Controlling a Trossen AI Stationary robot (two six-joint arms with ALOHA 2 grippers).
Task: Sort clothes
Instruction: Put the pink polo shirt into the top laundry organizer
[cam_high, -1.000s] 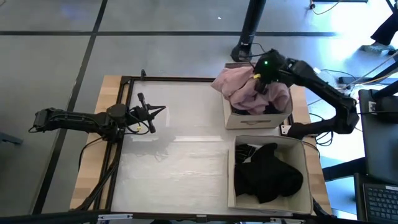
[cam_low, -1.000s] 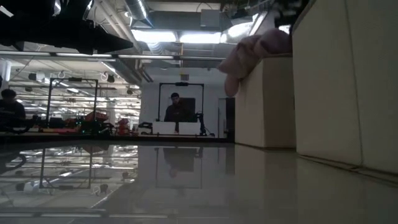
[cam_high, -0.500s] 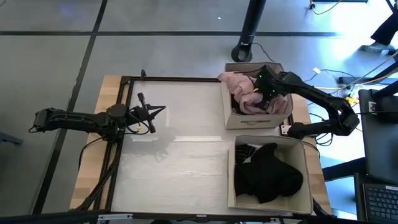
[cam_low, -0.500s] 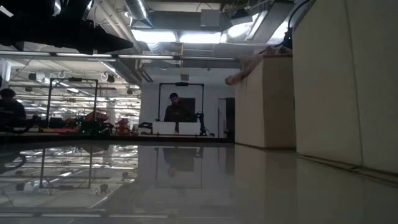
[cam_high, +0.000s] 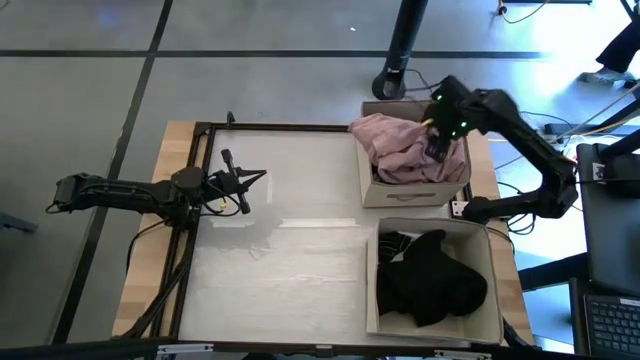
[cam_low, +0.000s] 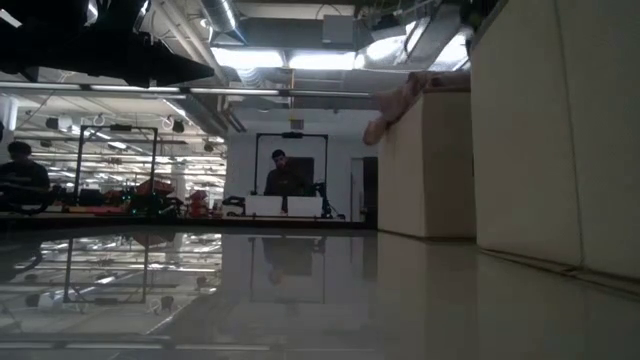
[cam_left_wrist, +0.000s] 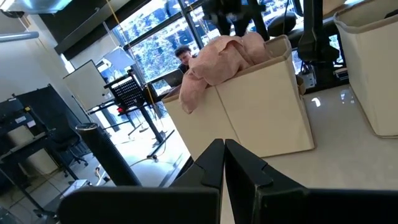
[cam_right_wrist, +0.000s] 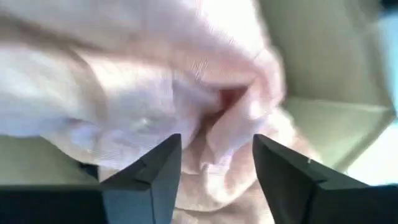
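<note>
From above, the right gripper (cam_high: 438, 140) hangs over the far box (cam_high: 412, 192), right above the pink piece (cam_high: 400, 148) heaped inside it. Its wrist view settles what the overhead cannot: the two fingers (cam_right_wrist: 149, 171) stand apart with pink fabric (cam_right_wrist: 155, 93) filling the gap beyond them, nothing pinched between them. The overhead shows a fold of pink spilling over the box's left rim, and the low view picks up that same fold (cam_low: 392, 105) drooping over the box's top edge, though the gripper itself can't be made out there.

The near box (cam_high: 372, 300) holds the black pieces (cam_high: 430, 278), seen only from above; in the low view that box is just a pale wall (cam_low: 560, 130) at the right.

Over on the left, the left gripper (cam_high: 243, 182) waits above the table (cam_high: 300, 250), well apart from both boxes. Its wrist view shows the fingers (cam_left_wrist: 214, 163) pressed together, aimed at the pink-topped box (cam_left_wrist: 261, 118).

A person (cam_low: 285, 172) stands in the room behind the table, visible in the low view.
</note>
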